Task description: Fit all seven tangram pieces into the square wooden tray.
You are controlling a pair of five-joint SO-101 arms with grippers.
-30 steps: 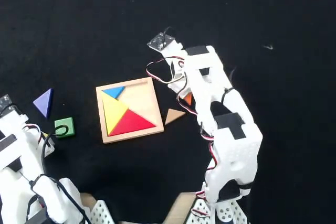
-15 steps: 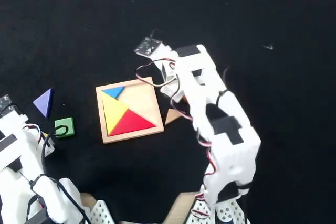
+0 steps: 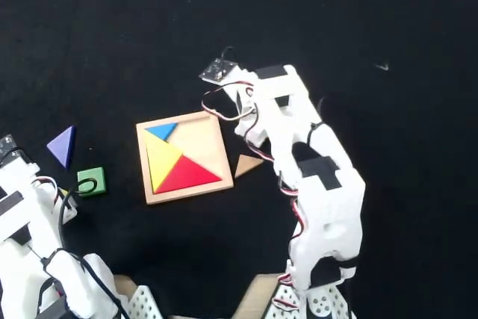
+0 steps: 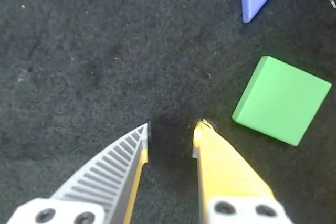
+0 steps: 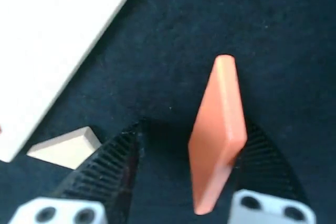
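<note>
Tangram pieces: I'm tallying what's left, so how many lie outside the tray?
4: purple triangle and green square left of the tray, tan triangle right of it, orange piece inside the right pincer. Others could hide under that arm.

Both arms are chunky white printed plastic, with black servo blocks showing in the gaps. The right arm (image 3: 321,184) has thin red, black and white wires (image 3: 224,110) looping loose at its far end, plus a little grey square board (image 3: 216,71) sticking out there. The left arm (image 3: 30,237) has a black cable (image 3: 75,192) curling off it. The bases (image 3: 142,304) at the near edge are white with a lattice pattern.

Left gripper (image 4: 173,129): one finger is pale grey with diagonal ribs and a yellow edge, the other's solid yellow, and there are small screw holes in the white base. Right gripper (image 5: 191,129): black ribbed fingers on a light grey base, same kind of screw holes.
</note>
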